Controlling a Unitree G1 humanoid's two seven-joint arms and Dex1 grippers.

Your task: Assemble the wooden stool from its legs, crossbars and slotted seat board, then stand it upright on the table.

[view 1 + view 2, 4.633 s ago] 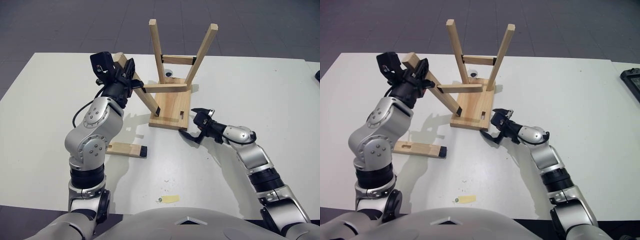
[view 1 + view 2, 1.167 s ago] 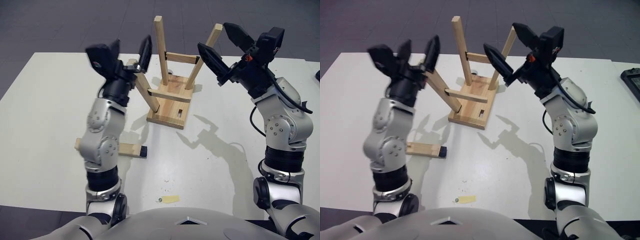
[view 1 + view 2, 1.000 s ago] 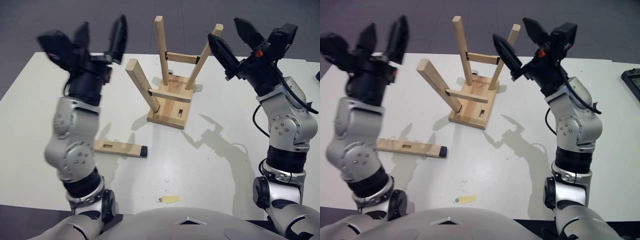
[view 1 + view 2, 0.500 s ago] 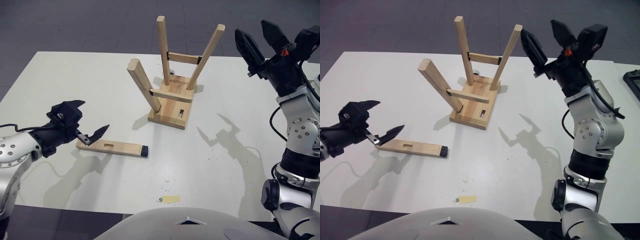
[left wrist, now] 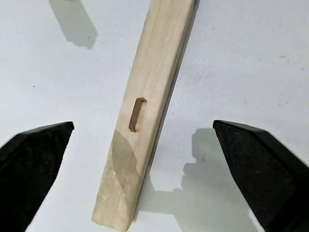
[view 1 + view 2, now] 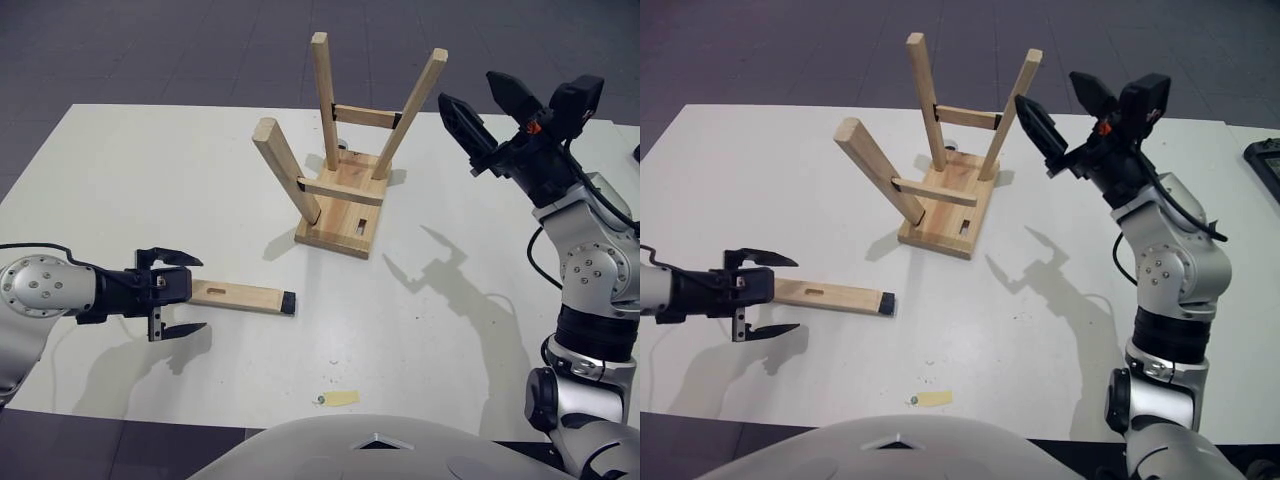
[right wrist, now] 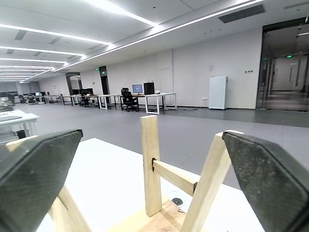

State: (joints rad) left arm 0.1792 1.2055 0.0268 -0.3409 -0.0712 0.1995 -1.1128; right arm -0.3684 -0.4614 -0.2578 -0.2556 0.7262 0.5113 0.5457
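The stool point(image 6: 345, 190) stands upside down at the table's middle, seat board point(image 6: 337, 228) flat on the table. Three legs stick up, joined by two crossbars point(image 6: 366, 116); the leg nearest my left side leans outward. A fourth leg point(image 6: 240, 296) with a slot and a black tip lies loose on the table in front of it. My left gripper point(image 6: 198, 294) is open a little above the table, its fingers point(image 5: 34, 159) on either side of the loose leg's point(image 5: 145, 104) bare end. My right gripper point(image 6: 480, 100) is open in the air, right of the raised legs point(image 7: 150, 164).
A small yellowish tag point(image 6: 338, 398) lies near the table's front edge. A small round object point(image 6: 340, 150) sits behind the stool. A dark device point(image 6: 1265, 160) is at the far right edge. Bare table surface surrounds the stool on the left and right.
My left arm came down from above the stool to a little above the table, and its open fingers now flank the loose leg's end. My right gripper rose from the table and hangs beside the legs.
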